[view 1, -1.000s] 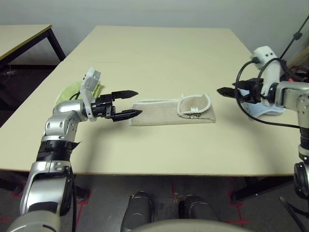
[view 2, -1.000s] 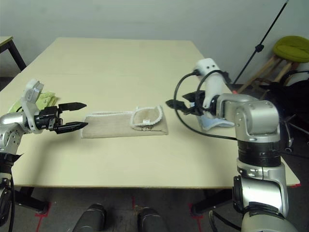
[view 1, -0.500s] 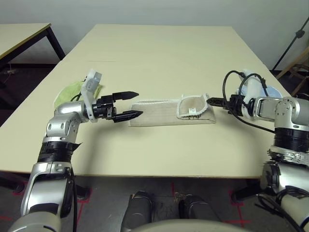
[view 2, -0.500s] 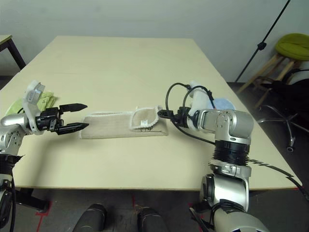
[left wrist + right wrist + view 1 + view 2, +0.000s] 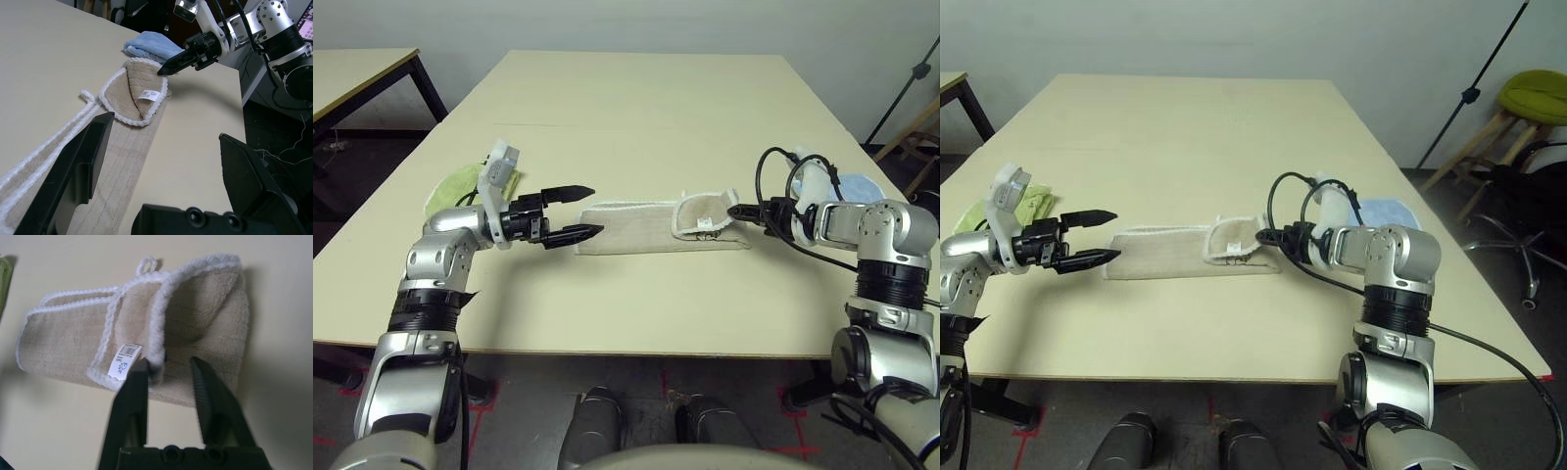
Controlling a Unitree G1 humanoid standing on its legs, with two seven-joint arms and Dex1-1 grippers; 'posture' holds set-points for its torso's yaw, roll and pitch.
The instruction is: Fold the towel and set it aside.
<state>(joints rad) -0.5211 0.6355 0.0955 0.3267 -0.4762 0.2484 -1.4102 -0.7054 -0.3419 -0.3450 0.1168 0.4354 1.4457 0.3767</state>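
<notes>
Left gripper [image 5: 576, 211] jaws spread wide; right gripper [image 5: 168, 369] jaws narrowed.

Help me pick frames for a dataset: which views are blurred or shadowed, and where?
Head views: sharp, evenly lit, with a faint shadow under the towel. Left wrist view: left gripper fingers close and soft, towel in focus. Right wrist view: right gripper slightly blurred, dark shadow beside the towel's fold.

A beige towel [image 5: 651, 225] with white rope edging lies folded into a long narrow strip across the tabletop [image 5: 636, 108], its right end turned back, label showing.
</notes>
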